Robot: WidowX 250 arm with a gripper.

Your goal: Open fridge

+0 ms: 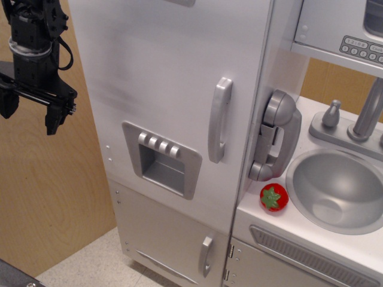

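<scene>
So the hand [30,113] hangs open and empty at upper left, well apart from the fridge [173,107]. The vertical silver handle [219,119] sits off to its right, on the door's far edge. Door's shut, so no telling what's inside. Sink [338,188] looks empty.

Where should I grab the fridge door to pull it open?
Grip the vertical silver handle on the fridge door, mid-bar, where it bows off the panel. The gripper hangs far left; come from the front, fingers either side of the bar.
</scene>
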